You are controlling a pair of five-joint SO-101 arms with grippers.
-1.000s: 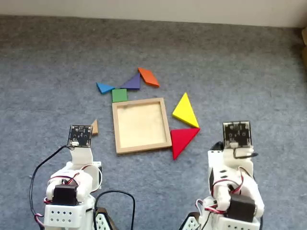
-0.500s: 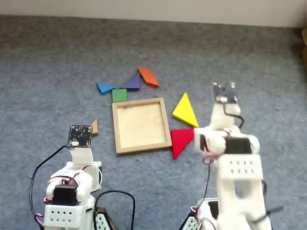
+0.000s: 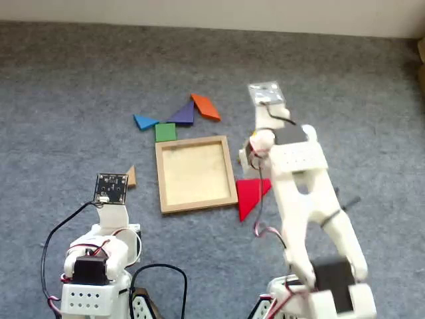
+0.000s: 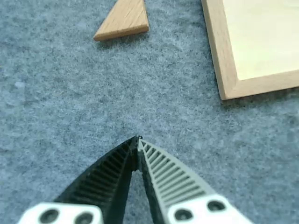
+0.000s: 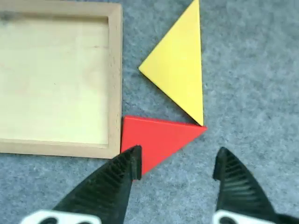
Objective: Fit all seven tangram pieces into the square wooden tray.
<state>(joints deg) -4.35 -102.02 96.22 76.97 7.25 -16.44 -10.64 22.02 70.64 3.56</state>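
Note:
The square wooden tray (image 3: 198,204) lies with nothing in it on the grey carpet. Past its far edge lie a blue triangle (image 3: 144,121), a purple triangle (image 3: 184,114), an orange parallelogram (image 3: 206,106) and a green square (image 3: 165,131). A tan triangle (image 3: 131,176) lies at the tray's left side, a red triangle (image 3: 251,194) at its right. My right gripper (image 5: 178,156) hangs open above the red triangle (image 5: 156,137), with the yellow triangle (image 5: 180,74) just beyond it. My left gripper (image 4: 138,149) is shut on nothing, low over the carpet short of the tan triangle (image 4: 124,21).
The right arm (image 3: 295,173) stretches out over the carpet right of the tray and covers most of the yellow triangle in the high view. The left arm (image 3: 109,199) stays folded near the front edge. A wall runs along the far side.
The right arm has swung up from its folded pose and stretched forward over the red and yellow triangles. The left arm has kept still.

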